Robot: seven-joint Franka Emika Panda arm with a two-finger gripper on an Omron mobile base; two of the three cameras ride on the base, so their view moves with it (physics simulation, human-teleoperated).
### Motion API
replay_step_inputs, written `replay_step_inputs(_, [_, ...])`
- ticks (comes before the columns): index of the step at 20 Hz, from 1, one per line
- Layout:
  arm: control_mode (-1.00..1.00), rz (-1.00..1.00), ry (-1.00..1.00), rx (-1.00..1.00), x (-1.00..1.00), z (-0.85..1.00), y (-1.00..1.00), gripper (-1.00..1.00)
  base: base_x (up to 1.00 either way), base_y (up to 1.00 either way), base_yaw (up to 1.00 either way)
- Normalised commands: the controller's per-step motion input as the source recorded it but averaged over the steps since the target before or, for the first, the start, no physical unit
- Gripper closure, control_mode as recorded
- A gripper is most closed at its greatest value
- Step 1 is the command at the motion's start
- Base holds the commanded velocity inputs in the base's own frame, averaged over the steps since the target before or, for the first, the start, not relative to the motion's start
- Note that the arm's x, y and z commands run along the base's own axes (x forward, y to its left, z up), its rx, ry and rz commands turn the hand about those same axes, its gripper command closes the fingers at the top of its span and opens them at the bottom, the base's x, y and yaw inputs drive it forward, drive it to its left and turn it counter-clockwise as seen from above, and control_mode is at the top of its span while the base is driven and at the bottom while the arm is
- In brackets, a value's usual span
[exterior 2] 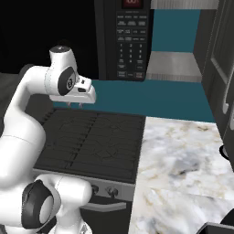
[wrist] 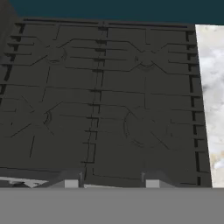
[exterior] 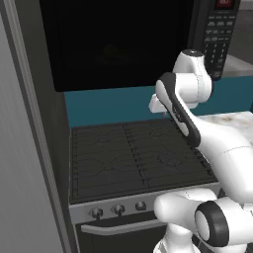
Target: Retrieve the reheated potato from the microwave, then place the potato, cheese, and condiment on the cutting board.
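Observation:
The black microwave (exterior: 113, 39) hangs over the stove, with its black keypad (exterior 2: 132, 41) and red display on the right. Its front is dark, and I cannot make out the potato inside. My gripper (exterior 2: 76, 104) hangs below the microwave, above the front of the stove, pointing down. In the hand view the gripper (wrist: 111, 181) is open over the black burner grates, its fingertips (wrist: 72, 180) wide apart with nothing between them. The cheese, the condiment and the cutting board are out of view.
The black stove top (exterior: 133, 158) lies under the arm, with knobs (exterior: 117, 210) along its front. A marble counter (exterior 2: 183, 160) stretches to its right, with a teal wall (exterior 2: 155, 98) behind it. Dark cabinets (exterior 2: 219, 68) stand at the far right, and a grey panel (exterior: 24, 148) at the left.

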Motion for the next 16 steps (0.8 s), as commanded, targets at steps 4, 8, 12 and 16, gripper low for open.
replay_step_inputs(4, [-1.0, 0.0, 0.0, -0.01, -0.12, -0.01, 0.0, -1.0, 0.0, 0.0, 0.0])
replay_step_inputs(8, [-1.0, 0.0, -0.34, 0.0, -0.34, 0.04, -0.05, -1.0, 0.0, 0.0, 0.0])
replay_step_inputs(12, [-1.0, -0.02, -0.42, 0.06, -0.26, 0.26, -0.2, -1.0, 0.0, 0.0, 0.0])
replay_step_inputs(16, [-1.0, -0.01, -0.38, 0.07, -0.17, 0.39, -0.23, -1.0, 0.0, 0.0, 0.0])
